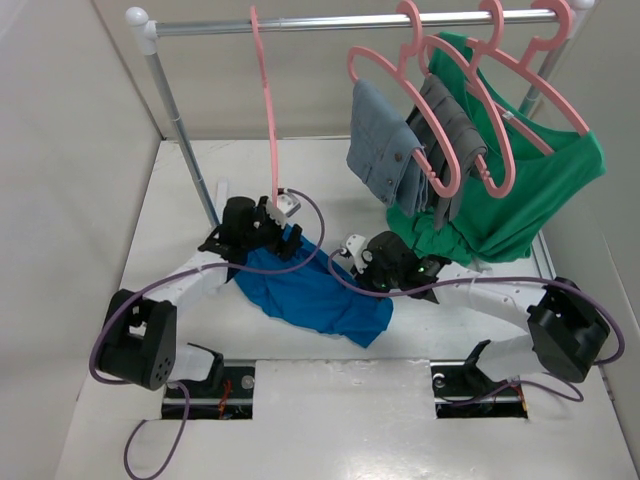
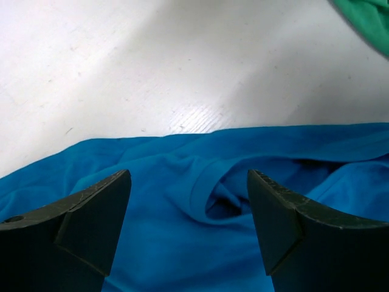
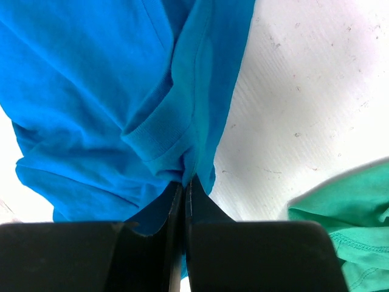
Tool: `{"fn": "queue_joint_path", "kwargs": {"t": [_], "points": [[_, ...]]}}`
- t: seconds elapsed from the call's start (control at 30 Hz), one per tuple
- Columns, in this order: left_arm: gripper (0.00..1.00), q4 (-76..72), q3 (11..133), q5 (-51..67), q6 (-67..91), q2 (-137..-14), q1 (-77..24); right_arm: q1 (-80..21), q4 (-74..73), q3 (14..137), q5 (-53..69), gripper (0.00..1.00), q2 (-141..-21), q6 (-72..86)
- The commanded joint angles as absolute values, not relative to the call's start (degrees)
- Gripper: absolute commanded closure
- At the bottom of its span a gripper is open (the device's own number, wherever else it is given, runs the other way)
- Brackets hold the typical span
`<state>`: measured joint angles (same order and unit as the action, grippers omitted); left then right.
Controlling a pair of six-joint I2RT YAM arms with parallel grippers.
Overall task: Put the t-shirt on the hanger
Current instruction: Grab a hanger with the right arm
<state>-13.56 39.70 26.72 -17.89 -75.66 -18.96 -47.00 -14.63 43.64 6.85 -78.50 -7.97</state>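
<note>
The t-shirt [image 1: 310,290] lies crumpled just under the empty hanger [image 1: 268,110], one hem pinched in the closed right gripper [image 3: 184,185], so the left gripper [image 2: 189,182], wide open and holding nothing, should first close on the hemmed fold beneath it.

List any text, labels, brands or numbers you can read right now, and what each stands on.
None readable. The t-shirt, the hanger and the green shirt are plain; no marking shows on the left tool or right tool. Anything on the arm bases is too small to tell.
</note>
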Motion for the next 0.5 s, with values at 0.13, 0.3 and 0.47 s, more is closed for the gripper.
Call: {"fn": "queue_joint_path", "kwargs": {"t": [0.13, 0.3, 0.47], "points": [[0.26, -7.06, 41.65, 21.10, -26.01, -78.75, -22.76, -48.77, -16.34, 44.30, 3.61, 0.98, -75.94, -6.94], [0.36, -7.46, 41.66, 13.28, -26.81, -79.89, -22.76, -50.01, -17.67, 45.35, 2.37, 0.98, -75.32, -6.94], [0.46, -8.88, 43.42, 14.57, -25.66, -81.03, -22.76, -50.01, -17.67, 45.88, 3.51, 0.98, -75.85, -7.47]]}}
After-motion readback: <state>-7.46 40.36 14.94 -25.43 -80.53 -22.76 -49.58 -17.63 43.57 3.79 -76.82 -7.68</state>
